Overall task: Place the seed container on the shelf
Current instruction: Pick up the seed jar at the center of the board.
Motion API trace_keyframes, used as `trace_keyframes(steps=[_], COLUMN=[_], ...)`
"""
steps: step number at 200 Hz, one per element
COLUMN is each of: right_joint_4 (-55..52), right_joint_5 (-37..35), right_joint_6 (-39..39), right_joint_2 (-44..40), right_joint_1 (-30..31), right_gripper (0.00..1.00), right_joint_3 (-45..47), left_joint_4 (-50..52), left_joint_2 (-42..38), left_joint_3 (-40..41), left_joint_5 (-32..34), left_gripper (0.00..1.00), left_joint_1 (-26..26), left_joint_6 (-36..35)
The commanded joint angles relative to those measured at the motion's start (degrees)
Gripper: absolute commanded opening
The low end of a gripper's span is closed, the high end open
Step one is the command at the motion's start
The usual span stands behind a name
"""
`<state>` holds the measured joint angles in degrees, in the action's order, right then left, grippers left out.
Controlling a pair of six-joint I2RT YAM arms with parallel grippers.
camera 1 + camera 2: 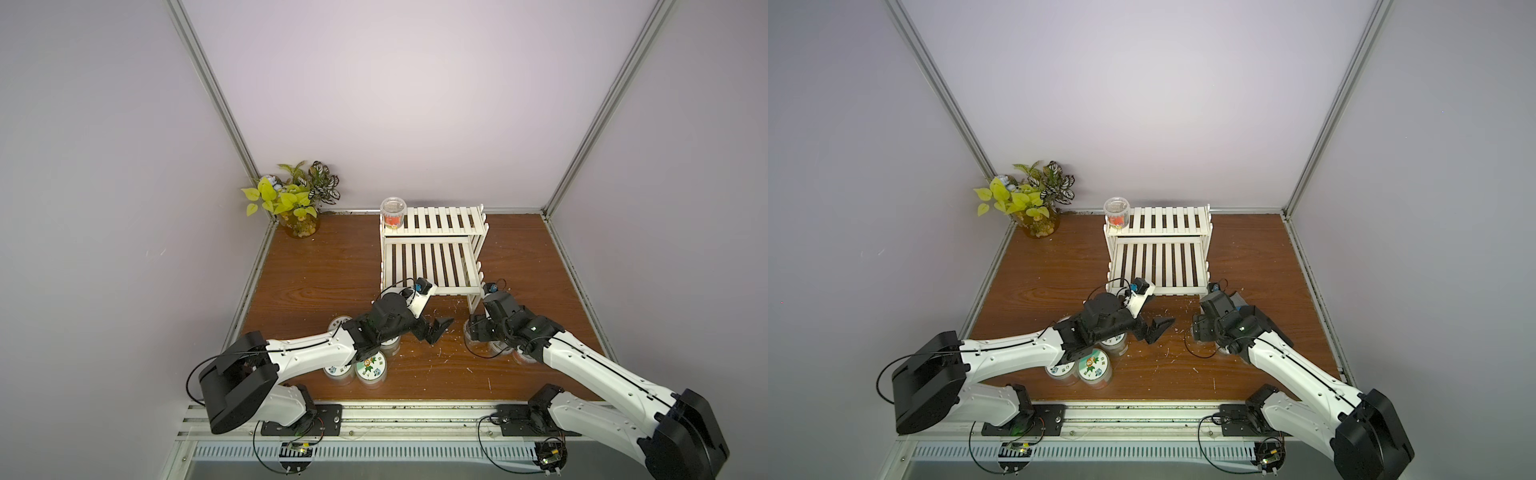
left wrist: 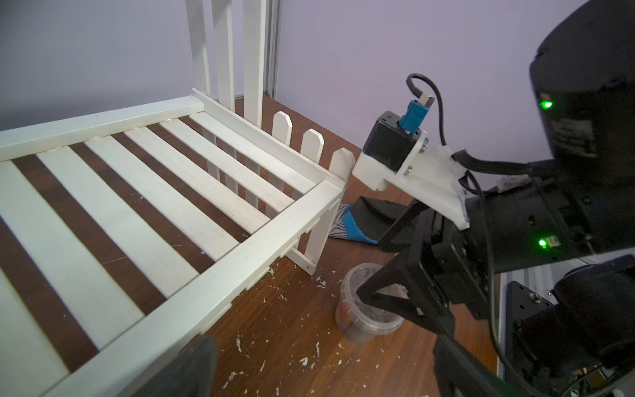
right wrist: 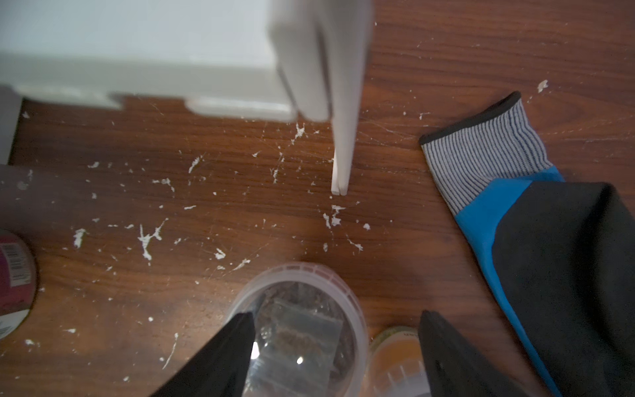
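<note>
1. Two black fingertips (image 3: 223,354) of my right jaws sit closest, mostly open and gripping nothing; one tip overlaps a lid, not a wall.
2. Directly beneath them stands the seed container (image 3: 295,330), a clear lidded tub, upright on the table (image 1: 332,270), just beside the shelf (image 1: 432,257) at its front leg.
3. It is round, so I judge a straight drop will straddle it; my right arm is nearer.
4. Left jaws gape wide, empty, well apart from it.
5. An orange-lidded tub (image 3: 395,347) touches or nearly touches it, a glove (image 3: 536,240) lies near, and white flakes litter the wood.
</note>
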<state>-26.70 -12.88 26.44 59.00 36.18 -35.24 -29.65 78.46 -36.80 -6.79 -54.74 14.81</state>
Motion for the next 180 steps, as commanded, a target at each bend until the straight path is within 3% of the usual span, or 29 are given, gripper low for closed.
trace_keyframes(steps=[1, 180], right_joint_4=[0.9, 1.0], right_joint_5=[1.2, 6.4], right_joint_6=[-1.0, -2.1], right_joint_2=[0.0, -2.5], right_joint_1=[-0.1, 0.5], right_gripper=[0.82, 0.81], right_joint_3=[-1.6, -1.7], left_joint_4=[-0.9, -1.0], left_joint_2=[-1.1, 2.1], left_joint_3=[0.7, -2.2], left_joint_5=[1.0, -0.9], left_gripper=[1.0, 1.0], left_joint_1=[-0.5, -0.5], left_joint_6=[-0.7, -1.4])
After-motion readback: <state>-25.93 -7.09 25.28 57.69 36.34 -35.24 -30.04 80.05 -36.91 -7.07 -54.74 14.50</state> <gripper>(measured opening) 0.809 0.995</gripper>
